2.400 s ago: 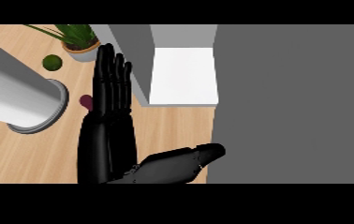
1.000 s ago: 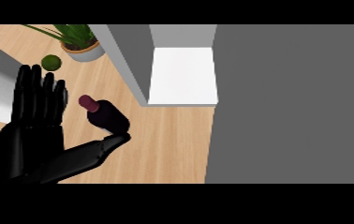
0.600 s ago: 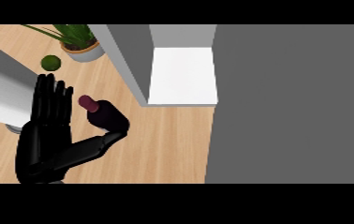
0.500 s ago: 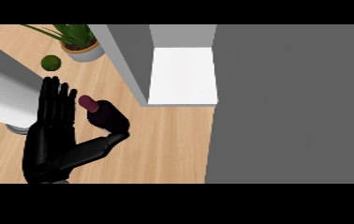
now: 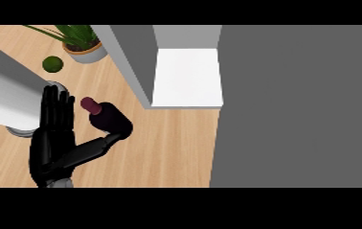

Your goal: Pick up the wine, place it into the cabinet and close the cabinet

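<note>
At the counter's left edge stands a big silver-grey cylinder [image 5: 17, 98], cut off by the view's side. Left hand [image 5: 51, 142] comes up from the near edge just right of it and partly over it. Its fingers [image 5: 56, 108] are straight and close together, pointing to the far edge, their tips over the cylinder's rim. Its thumb [image 5: 96, 146] sticks out to the right and its tip meets the lower side of the dark wine bottle with maroon cap [image 5: 109, 120]. Nothing is curled round the bottle, so the hand is spread flat, not gripping.

The bottle sits on the light wooden counter [image 5: 170, 146], near the left side and outside the cabinet, cap end toward the far left. Can't tell if it is upright or tilted.

Toward the far-left corner lies a small round green fruit [image 5: 52, 63], and right of it a spiky green plant in a grey pot [image 5: 84, 51], both well apart from the bottle.

Right of the bottle is the grey cabinet side panel [image 5: 134, 60], then the white cabinet shelf [image 5: 187, 77], open to view. A wide dark grey flat panel [image 5: 283, 103] fills the right side. Right hand not in view.
</note>
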